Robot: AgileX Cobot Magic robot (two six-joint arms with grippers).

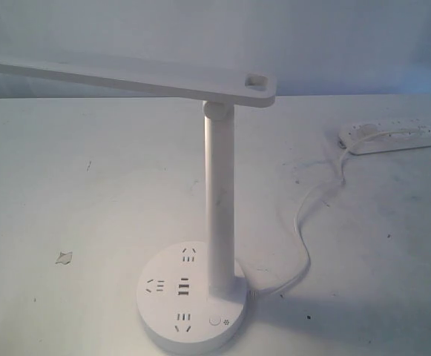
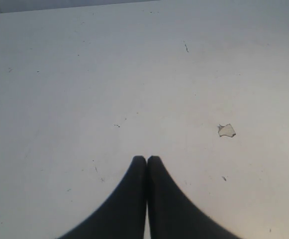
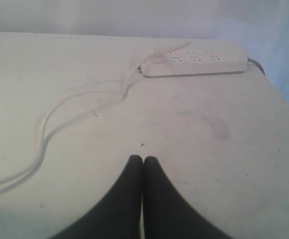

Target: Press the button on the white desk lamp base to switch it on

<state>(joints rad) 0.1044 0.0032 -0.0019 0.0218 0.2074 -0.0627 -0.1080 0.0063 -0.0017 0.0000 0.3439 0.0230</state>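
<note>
The white desk lamp [image 1: 219, 215] stands near the front of the exterior view, its post upright and its long flat arm [image 1: 126, 78] reaching left. Its round base [image 1: 163, 311] carries dark socket slots and USB ports. The button [image 1: 214, 322], ringed in grey with a sun mark beside it, sits at the base's front right. Neither gripper shows in the exterior view. My left gripper [image 2: 146, 159] is shut and empty over bare table. My right gripper [image 3: 143, 159] is also shut and empty; the lamp is out of both wrist views.
A long white power strip [image 1: 397, 137] [image 3: 194, 63] lies at the back right. The lamp's white cord [image 1: 304, 230] [image 3: 45, 134] runs from it to the base. A small chipped patch [image 1: 64, 257] [image 2: 226, 130] marks the table on the left.
</note>
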